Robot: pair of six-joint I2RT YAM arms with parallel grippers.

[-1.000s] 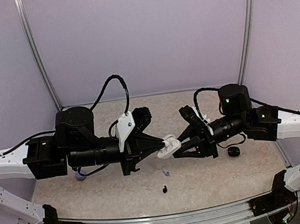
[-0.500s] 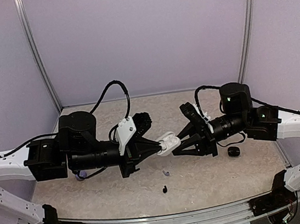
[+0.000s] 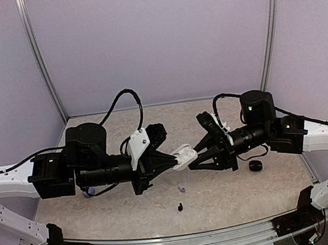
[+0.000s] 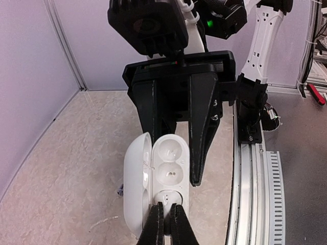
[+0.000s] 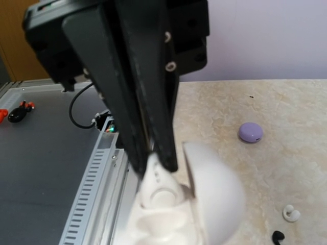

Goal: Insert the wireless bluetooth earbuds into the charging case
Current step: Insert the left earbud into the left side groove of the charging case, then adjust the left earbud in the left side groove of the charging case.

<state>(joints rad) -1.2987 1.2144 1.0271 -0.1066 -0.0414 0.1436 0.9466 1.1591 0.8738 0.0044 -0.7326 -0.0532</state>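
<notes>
Open case held up between the two arms, earbuds down on the table!

The left gripper (image 4: 164, 210) pinches a white earbud at a well of the white charging case (image 4: 169, 172), its lid (image 4: 137, 184) swung open at 12 o'clock and its wells in plain sight. The right gripper (image 3: 193, 158) holds the case with fingers partly closed, one behind the lid, one just beside the base. On the table (image 3: 234, 195), at 6 o'clock of the case, a pale earbud (image 3: 180, 189) and a black earbud (image 3: 180, 206) lie near each other. A black case (image 3: 255, 165) sits at 3 o'clock.
</notes>
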